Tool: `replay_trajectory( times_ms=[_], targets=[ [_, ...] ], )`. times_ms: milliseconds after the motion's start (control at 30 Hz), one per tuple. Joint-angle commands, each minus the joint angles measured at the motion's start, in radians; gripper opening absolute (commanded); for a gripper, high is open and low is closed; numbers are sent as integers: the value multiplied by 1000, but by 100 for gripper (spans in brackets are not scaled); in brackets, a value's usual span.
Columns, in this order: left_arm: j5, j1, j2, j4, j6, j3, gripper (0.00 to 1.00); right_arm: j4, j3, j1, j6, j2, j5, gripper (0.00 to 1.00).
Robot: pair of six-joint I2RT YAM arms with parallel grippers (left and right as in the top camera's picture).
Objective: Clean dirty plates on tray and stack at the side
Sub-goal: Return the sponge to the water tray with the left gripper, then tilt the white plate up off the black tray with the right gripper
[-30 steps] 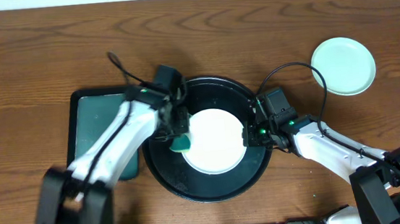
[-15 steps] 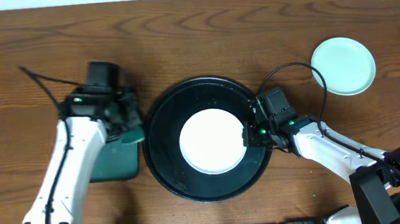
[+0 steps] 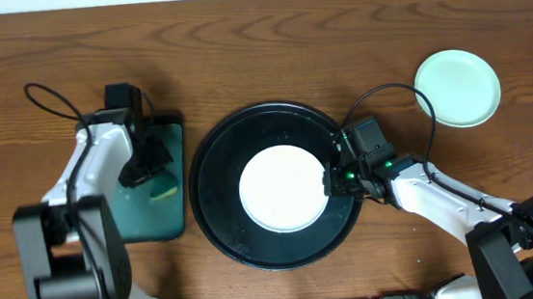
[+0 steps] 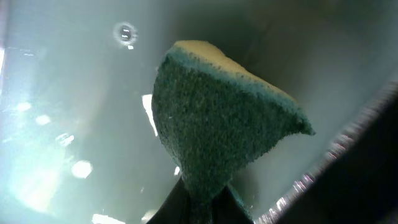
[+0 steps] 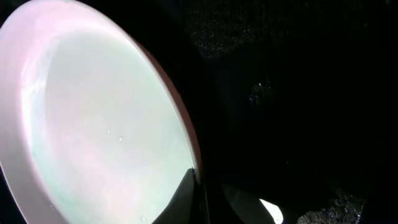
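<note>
A white plate (image 3: 282, 188) lies in the middle of the round black tray (image 3: 211, 154); no smear shows on it. My right gripper (image 3: 330, 181) is shut on the plate's right rim, and in the right wrist view the gripper (image 5: 200, 193) has a finger on each side of the plate (image 5: 99, 124) edge. A mint-green plate (image 3: 457, 87) sits alone on the table at the far right. My left gripper (image 3: 150, 176) is over the rectangular tray, shut on a green sponge (image 4: 217, 118) that it pinches by the upper end.
The small rectangular teal-green tray (image 3: 171, 221) lies left of the round tray, with the sponge (image 3: 162, 187) hanging over its right half. Arm cables loop above the left arm and near the mint-green plate. Bare wooden table surrounds both trays.
My left arm has carried the sponge from the white plate's left edge, off the round tray, to over the rectangular tray. The right arm and plate have not moved.
</note>
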Motion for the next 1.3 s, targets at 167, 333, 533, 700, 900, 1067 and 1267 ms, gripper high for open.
replay_trajectory(
  times_ms=[167,333,533,700,900,1067,1267],
  targets=[
    [13,4,20,-1,-5,-6,48,-8,-13,5,-6,13,10,2],
    [44,-1,-133,-15,-6,-6,61,-7,-13,5,-6,13,10,1],
    [47,-8,-374,-133,-34,-6,76,15,-13,5,19,13,-71,1],
    [135,-8,-517,-208,-37,-6,71,16,-13,8,87,13,-118,2],
    [180,-8,-595,-259,-51,-6,80,56,-13,0,178,12,-278,2],
    [180,-8,-599,-286,-51,-6,80,101,-13,-35,223,12,-425,2],
    [180,-8,-599,-289,-52,-6,80,117,-13,-88,230,12,-547,2]
  ],
)
